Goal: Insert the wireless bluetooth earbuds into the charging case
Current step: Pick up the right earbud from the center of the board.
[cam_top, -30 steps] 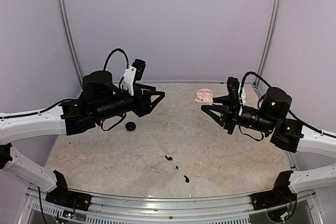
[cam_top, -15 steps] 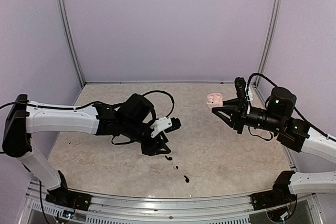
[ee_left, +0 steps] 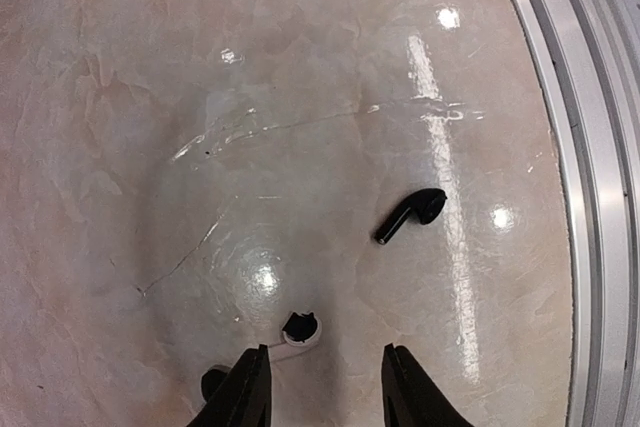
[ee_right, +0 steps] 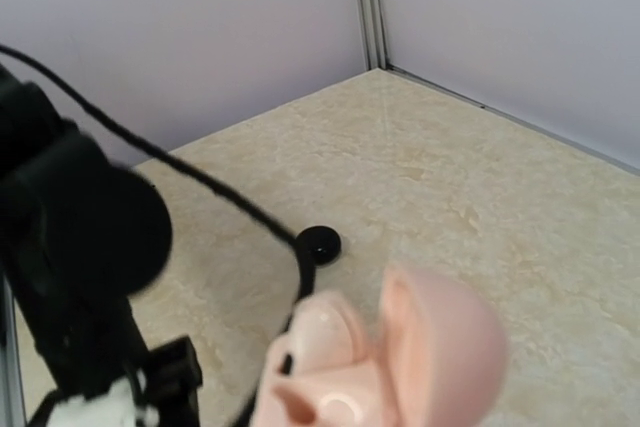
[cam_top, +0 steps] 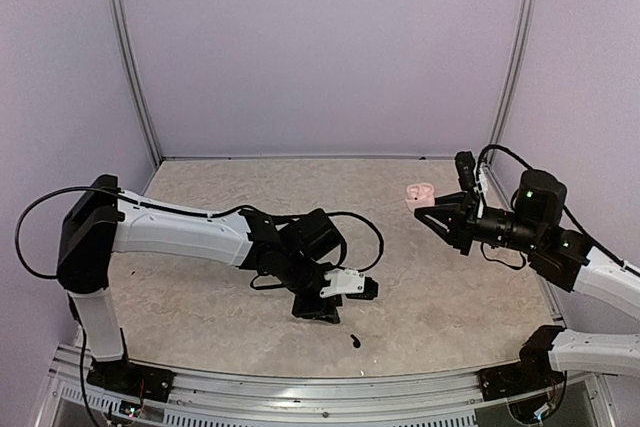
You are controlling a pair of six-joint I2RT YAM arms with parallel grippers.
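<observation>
- Your left pincer (ee_left: pixel 325 359) hangs open, gripping nothing. One whole earbud (ee_left: pixel 410 215) lies ahead-right of it, long axis diagonal, stem pointing back toward the pincer.
- Two tiny dark bits (ee_left: pixel 298 325) lie right at it; can't tell what.
- Right pincer (cam_top: pixel 425 205) clamps one open pink case (ee_right: pixel 390 357). One black round disc (ee_right: pixel 320 244) sits beyond.
- Glossy beige marbled tabletop (cam_top: pixel 450 287), lilac walls (cam_top: pixel 320 47).

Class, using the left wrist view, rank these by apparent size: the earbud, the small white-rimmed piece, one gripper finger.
1. Left gripper's finger, but it is cropped and nearest the camera, so its lead is unsure.
2. Earbud.
3. Small white-rimmed piece, clearly smallest.
</observation>
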